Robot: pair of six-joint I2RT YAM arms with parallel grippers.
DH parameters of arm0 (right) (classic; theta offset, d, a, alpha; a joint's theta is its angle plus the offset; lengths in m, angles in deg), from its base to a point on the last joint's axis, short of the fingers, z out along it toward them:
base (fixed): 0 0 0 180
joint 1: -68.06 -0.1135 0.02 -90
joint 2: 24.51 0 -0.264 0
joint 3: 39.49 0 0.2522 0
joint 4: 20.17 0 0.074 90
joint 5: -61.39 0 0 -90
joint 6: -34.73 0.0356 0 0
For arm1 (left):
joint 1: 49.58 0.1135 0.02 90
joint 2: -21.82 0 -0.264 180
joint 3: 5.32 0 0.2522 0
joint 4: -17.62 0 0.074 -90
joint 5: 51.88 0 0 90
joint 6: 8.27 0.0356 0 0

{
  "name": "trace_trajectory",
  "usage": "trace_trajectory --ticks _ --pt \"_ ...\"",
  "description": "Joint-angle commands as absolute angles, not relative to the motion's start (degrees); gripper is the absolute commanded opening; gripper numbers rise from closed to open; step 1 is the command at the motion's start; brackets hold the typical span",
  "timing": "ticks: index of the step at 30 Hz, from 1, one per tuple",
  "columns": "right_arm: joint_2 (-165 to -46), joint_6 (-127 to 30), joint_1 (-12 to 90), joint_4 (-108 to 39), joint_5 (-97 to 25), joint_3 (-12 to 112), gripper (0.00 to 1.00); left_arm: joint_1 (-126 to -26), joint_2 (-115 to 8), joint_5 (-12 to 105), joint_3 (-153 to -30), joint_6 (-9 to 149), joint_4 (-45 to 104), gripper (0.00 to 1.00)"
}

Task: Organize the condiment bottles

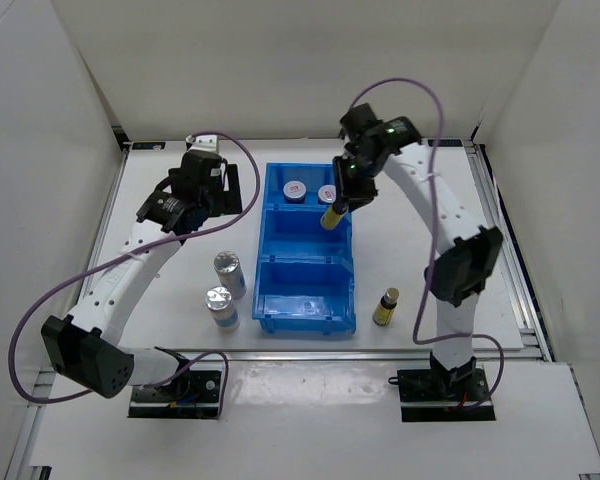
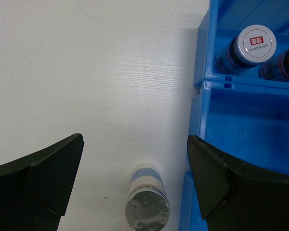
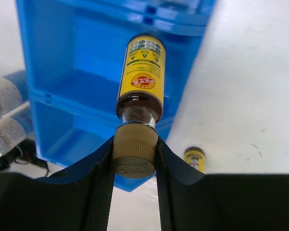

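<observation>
Just right of the glossy blue plastic three-compartment bin's (image 1: 305, 325) near end stands a slim amber yellow-labelled bottle (image 1: 385, 306), and two silver-topped blue-white cylinders (image 1: 220, 307) stand just left of it. Farther on, the left gripper (image 2: 135, 144) hangs wide open and empty. The right gripper (image 3: 134, 154) pinches a matching bottle's (image 3: 140, 72) ribbed cap over the bin's right wall, so lowering it upright into the middle compartment seems next; two squat white-lidded jars (image 1: 296, 190) fill the far one.

The fingers (image 3: 98, 192) of my right gripper (image 3: 134, 150) look matt black plastic, the amber bottle (image 3: 138, 103) glossy glass with a slick printed label (image 3: 142, 67) and ribbed dull cap (image 3: 134, 156), the bin (image 1: 305, 296) glossy blue plastic, the table (image 2: 86, 72) matt white with faint wood grain, the top of the cylinder (image 2: 146, 208) brushed metal.
</observation>
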State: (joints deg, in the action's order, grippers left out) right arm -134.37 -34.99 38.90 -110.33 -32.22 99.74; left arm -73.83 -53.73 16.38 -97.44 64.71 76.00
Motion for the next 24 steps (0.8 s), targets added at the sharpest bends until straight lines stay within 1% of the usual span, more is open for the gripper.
trace_trajectory --ticks 1,6,13,15,17,18,19,21,22,24 --pt "-139.3 -36.4 35.5 -121.4 -34.8 101.7 0.0 -73.8 -51.1 14.7 -96.7 64.1 75.6 1.0" --pt "-143.6 -36.9 33.4 -121.4 -32.7 101.2 0.0 -73.8 -50.1 14.2 -95.6 64.1 75.6 1.0" --pt "-149.9 -38.8 32.3 -122.1 -24.8 102.2 0.0 -73.8 -49.5 13.7 -94.4 64.1 75.6 1.0" --pt "-150.5 -38.8 32.3 -122.1 -24.8 101.7 0.08 -73.8 -49.5 13.7 -94.4 64.1 75.6 1.0" --pt "-150.5 -39.4 32.3 -122.1 -24.8 101.7 0.26 -73.8 -49.5 13.7 -94.4 64.7 75.6 1.0" --pt "-150.5 -39.4 31.8 -122.1 -25.3 101.7 0.31 -73.8 -49.5 13.7 -94.4 64.7 75.6 1.0" --pt "-150.5 -39.4 31.8 -122.1 -25.4 101.1 0.41 -73.8 -49.5 13.7 -94.4 64.7 75.6 1.0" --pt "-149.8 -40.0 31.8 -121.5 -25.4 101.1 0.51 -73.8 -49.5 13.7 -94.4 64.7 75.6 1.0" --pt "-149.8 -40.0 31.2 -121.5 -25.4 101.6 0.57 -73.8 -49.5 13.7 -94.4 64.7 75.6 1.0" --pt "-149.2 -40.0 31.2 -121.5 -23.8 103.8 0.62 -73.8 -50.2 14.3 -95.0 64.7 75.6 1.0"
